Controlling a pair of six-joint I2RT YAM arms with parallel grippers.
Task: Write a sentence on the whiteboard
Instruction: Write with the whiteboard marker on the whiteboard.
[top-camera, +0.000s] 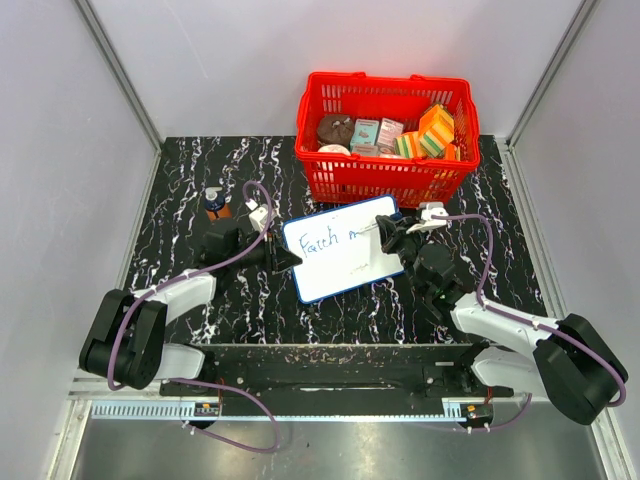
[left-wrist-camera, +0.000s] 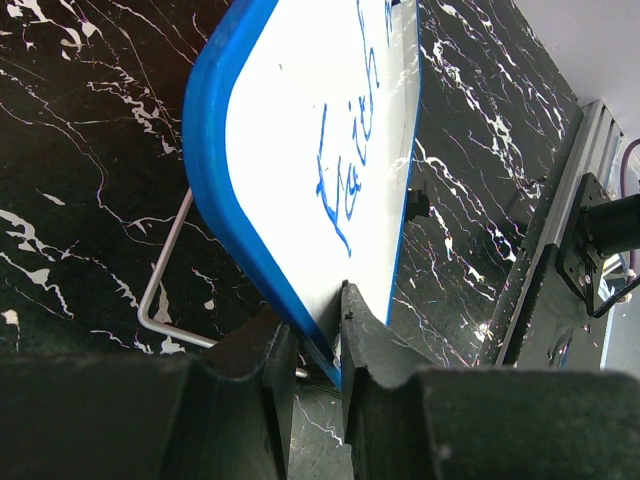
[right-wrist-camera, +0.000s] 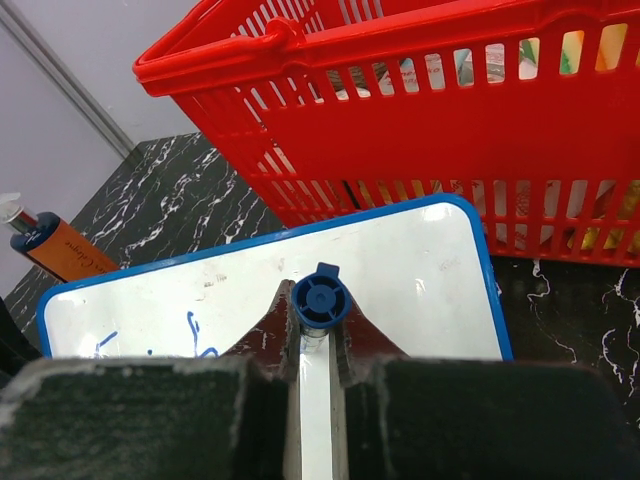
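The whiteboard (top-camera: 350, 265), beside the red basket (top-camera: 385, 185), is being clamped edgewise by the left gripper (left-wrist-camera: 335, 330) while the blue marker (right-wrist-camera: 320, 298), pinched in the right gripper (right-wrist-camera: 318, 335), is best being pressed lightly.

Place: robot lab test cell
Walls: plain pale panels (top-camera: 60, 120) in slanted aluminium struts (top-camera: 119, 75)
Bench: black, white-veined marble-patterned tabletop (top-camera: 185, 170)

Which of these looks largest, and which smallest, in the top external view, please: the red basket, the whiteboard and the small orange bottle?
Largest to smallest:
1. red basket, clearly the biggest
2. whiteboard
3. orange bottle, by far the smallest
No two look alike in size.
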